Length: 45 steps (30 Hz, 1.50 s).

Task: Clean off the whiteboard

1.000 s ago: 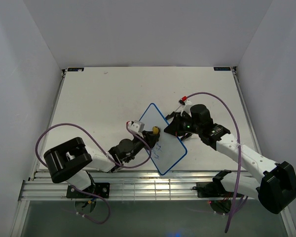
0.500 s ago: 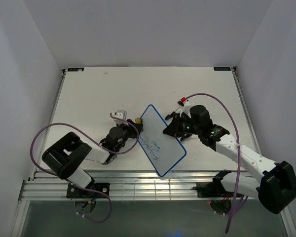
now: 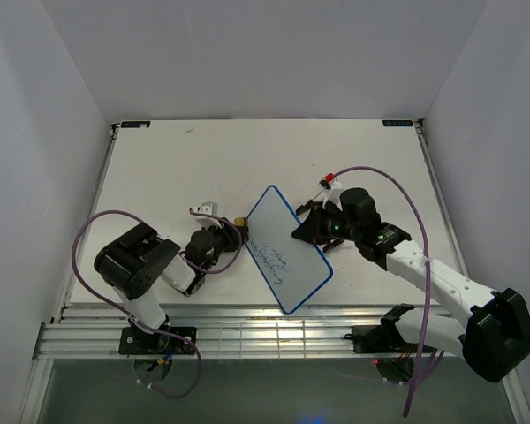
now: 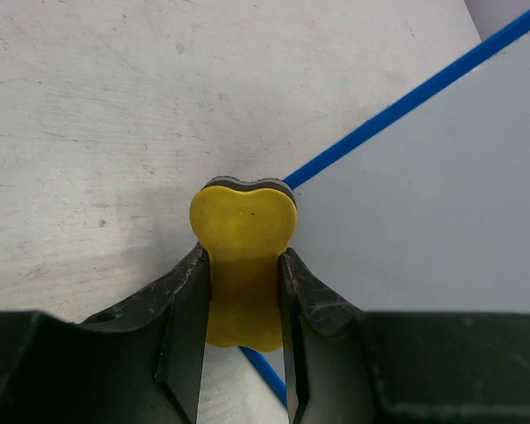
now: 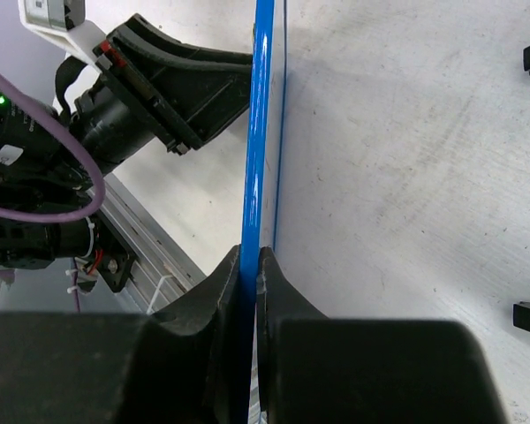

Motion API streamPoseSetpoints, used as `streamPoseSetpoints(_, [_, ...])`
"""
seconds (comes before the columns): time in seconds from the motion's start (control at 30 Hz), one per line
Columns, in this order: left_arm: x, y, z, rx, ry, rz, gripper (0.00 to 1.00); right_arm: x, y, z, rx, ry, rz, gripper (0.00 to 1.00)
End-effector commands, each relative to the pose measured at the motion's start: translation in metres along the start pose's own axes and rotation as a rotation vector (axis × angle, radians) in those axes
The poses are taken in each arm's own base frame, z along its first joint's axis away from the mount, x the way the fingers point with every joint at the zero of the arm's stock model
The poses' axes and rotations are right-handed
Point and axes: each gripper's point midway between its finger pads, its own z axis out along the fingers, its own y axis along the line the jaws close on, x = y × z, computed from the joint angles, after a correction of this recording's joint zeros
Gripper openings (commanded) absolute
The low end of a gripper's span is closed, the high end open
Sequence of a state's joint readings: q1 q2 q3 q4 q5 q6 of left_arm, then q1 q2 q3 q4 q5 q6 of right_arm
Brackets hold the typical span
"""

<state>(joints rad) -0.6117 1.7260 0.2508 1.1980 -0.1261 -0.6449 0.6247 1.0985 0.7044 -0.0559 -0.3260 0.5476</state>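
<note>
Our left fingers (image 4: 184, 314) pinch the yellow eraser (image 4: 244, 237), whose tip touches the blue rim of the board (image 4: 424, 194). Our right fingers (image 5: 219, 296) clamp its opposite rim. The board is held tilted between both arms, blue writing on it.

White table (image 3: 203, 159), pale walls (image 3: 265, 53), metal rails (image 3: 274, 336)

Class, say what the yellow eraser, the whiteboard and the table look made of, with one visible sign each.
Eraser: probably matte yellow foam or plastic on a dark, felt-like pad.
Whiteboard: smooth coated panel with a glossy blue rim, likely plastic.
Table: seemingly white painted board, scuffed.
</note>
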Motion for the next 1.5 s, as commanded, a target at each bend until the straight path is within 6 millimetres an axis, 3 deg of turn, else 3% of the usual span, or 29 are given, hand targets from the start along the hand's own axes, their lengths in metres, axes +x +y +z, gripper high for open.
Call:
streamPoseSetpoints(0.0, [0.025,-0.042,-0.010,0.161,0.110,0.013,0.04,-0.014,0.089,-0.018,-0.394,-0.013,-0.086,0.08])
streamPoseSetpoints(0.17, [0.035,-0.100,-0.017,0.279,0.121,0.105,0.04,-0.013,0.088,-0.017,-0.399,-0.014,-0.075,0.08])
streamPoseSetpoints(0.3, [0.048,-0.134,-0.025,0.347,0.136,0.131,0.04,-0.014,0.087,-0.016,-0.393,-0.019,-0.072,0.08])
streamPoseSetpoints(0.43, [0.062,-0.154,-0.034,0.382,0.152,0.137,0.04,-0.016,0.090,-0.018,-0.397,-0.026,-0.073,0.08])
streamPoseSetpoints(0.5, [0.067,-0.158,-0.037,0.390,0.161,0.135,0.04,-0.017,0.090,-0.019,-0.397,-0.031,-0.072,0.08])
streamPoseSetpoints(0.63, [0.066,-0.147,-0.036,0.341,0.148,0.144,0.04,-0.017,0.090,-0.021,-0.398,-0.035,-0.072,0.08])
streamPoseSetpoints(0.9, [0.048,-0.094,-0.023,0.180,0.133,0.117,0.04,-0.017,0.089,-0.022,-0.391,-0.047,-0.071,0.08])
streamPoseSetpoints(1.03, [0.049,-0.088,-0.020,0.147,0.143,0.126,0.03,-0.019,0.086,-0.020,-0.376,-0.058,-0.062,0.08])
streamPoseSetpoints(1.13, [0.051,-0.097,-0.022,0.167,0.136,0.151,0.03,-0.022,0.082,-0.017,-0.348,-0.076,-0.043,0.08])
streamPoseSetpoints(1.33, [0.066,-0.152,-0.043,0.286,0.113,0.254,0.02,-0.028,0.079,-0.017,-0.321,-0.108,-0.020,0.08])
streamPoseSetpoints(1.47, [0.076,-0.176,-0.054,0.343,0.116,0.284,0.03,-0.031,0.081,-0.019,-0.325,-0.115,-0.019,0.08])
